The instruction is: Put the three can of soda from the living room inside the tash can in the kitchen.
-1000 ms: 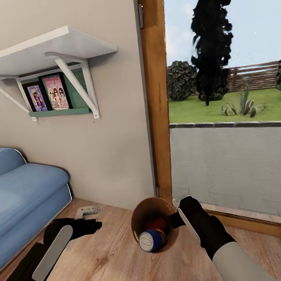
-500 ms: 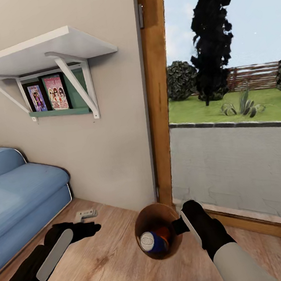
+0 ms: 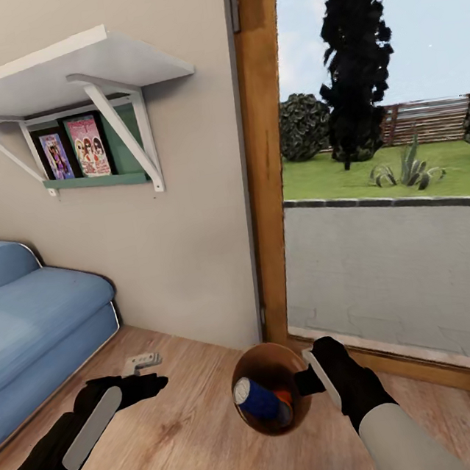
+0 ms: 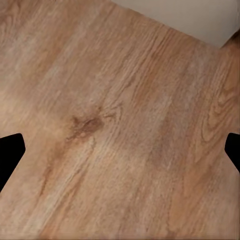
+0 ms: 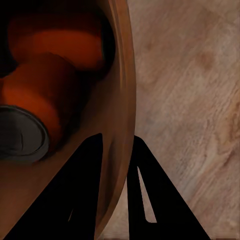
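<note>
A pale wood floor (image 3: 182,450) is seen running up to a beige wall, with a blue upholstered sofa (image 3: 32,328) at the left and a tall wood-framed window (image 3: 268,149) at the right, a lawn and dark trees visible through it. A white bracketed shelf (image 3: 58,76) is fixed to the wall, with framed pictures (image 3: 75,148) beneath it, and a small pale grey object (image 3: 140,362) is seen lying on the floor by the sofa's corner.

The round copper-brown trash can (image 3: 279,426) is held tilted above the floor, its mouth turned toward the camera. Its rim is pinched by the right tool (image 3: 308,383) — in the right wrist view one finger is seen inside the wall (image 5: 120,100) and one outside, pressed onto it. Inside the can a dark blue soda can with a silver top (image 3: 255,399) is seen lying on its side, with orange soda cans (image 5: 45,95) packed beside it.

The left tool (image 3: 154,384) is held low over the bare floor — its fingertips (image 4: 11,150) are spread wide, nothing between them.
</note>
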Motion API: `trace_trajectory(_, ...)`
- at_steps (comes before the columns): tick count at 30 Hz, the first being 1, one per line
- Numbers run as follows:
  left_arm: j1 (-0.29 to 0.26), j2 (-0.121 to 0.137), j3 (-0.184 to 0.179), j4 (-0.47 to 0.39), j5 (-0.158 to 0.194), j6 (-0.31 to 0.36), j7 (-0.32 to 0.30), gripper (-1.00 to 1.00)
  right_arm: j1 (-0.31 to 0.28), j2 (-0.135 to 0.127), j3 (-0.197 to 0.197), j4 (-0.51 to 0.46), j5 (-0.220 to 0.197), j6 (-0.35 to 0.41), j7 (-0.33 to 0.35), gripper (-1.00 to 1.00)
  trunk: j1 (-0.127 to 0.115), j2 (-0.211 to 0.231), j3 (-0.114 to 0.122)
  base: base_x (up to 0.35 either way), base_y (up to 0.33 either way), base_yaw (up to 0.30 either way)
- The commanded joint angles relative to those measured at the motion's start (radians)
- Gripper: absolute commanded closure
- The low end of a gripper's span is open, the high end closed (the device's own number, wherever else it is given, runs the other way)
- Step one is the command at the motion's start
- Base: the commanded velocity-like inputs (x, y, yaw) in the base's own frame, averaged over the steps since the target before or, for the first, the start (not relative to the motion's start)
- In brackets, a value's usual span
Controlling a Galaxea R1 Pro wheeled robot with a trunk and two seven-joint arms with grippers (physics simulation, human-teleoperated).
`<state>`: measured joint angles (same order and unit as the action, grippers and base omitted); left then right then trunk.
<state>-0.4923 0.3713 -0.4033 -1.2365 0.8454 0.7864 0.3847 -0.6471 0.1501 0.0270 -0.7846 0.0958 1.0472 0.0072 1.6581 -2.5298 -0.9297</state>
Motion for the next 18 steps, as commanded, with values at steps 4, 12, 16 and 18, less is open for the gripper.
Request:
trace_trajectory(4, 0.000, 0.000, -0.005, 0.041, -0.001, -0.068, -0.031, -1.00, -0.005, -0.001, -0.010, 0.035, -0.022, 0.000, 0.005, 1.00, 0.002, -0.001, -0.015, 0.000, 0.000, 0.000)
trace_trajectory(12, 0.000, 0.000, -0.011, 0.098, -0.002, -0.150, -0.040, -1.00, -0.023, -0.002, -0.064, 0.088, -0.021, 0.000, 0.005, 1.00, 0.005, -0.003, -0.046, 0.000, 0.000, 0.000)
trace_trajectory(16, 0.000, 0.000, -0.012, 0.108, -0.002, -0.160, -0.041, -1.00, -0.040, -0.004, -0.069, 0.124, -0.022, 0.000, 0.005, 1.00, 0.007, -0.004, -0.062, 0.000, 0.000, 0.000)
trace_trajectory(18, 0.000, 0.000, -0.012, 0.110, -0.002, -0.162, -0.041, -1.00, -0.043, -0.004, -0.070, 0.130, -0.022, 0.000, 0.005, 1.00, 0.008, -0.004, -0.070, 0.000, 0.000, 0.000)
